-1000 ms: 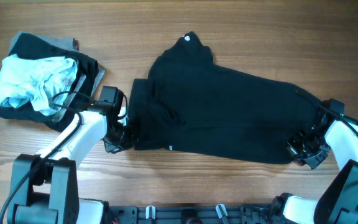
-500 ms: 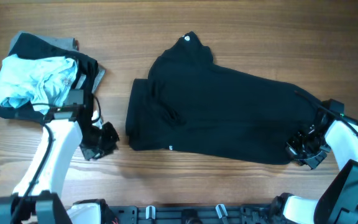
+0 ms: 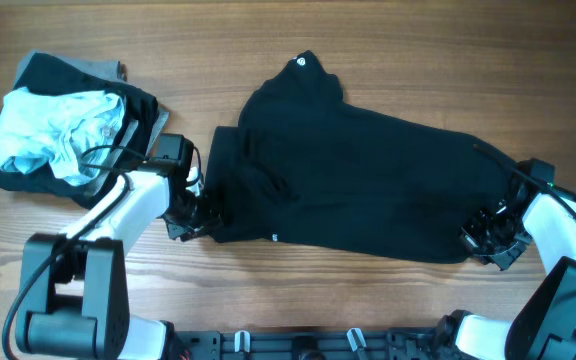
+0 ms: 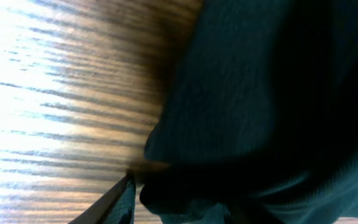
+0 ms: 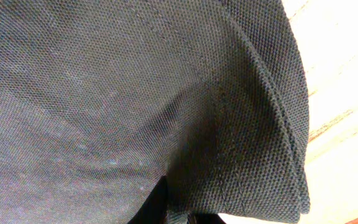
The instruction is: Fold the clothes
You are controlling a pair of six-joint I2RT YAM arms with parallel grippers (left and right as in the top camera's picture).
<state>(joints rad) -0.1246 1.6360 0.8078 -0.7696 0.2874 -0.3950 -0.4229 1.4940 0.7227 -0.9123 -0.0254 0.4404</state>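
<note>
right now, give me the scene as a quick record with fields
black garment: spread across the middle of the table, white tag at its top edge
clothes pile: far left, light blue on top of black and grey
left gripper: at the garment's left edge, jaws unclear
right gripper: shut on the garment's right end

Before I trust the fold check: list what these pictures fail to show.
1. Left tool jaws: overhead, its own body hides them; the left wrist view is blurred, with one finger cut by the bottom edge.
2. Right tool: the black garment fills most of the right wrist view, with only fingertips showing at the bottom edge.
3. White print on that garment: too small overhead.
4. Clothes under the light blue garment: mostly covered overhead.
</note>
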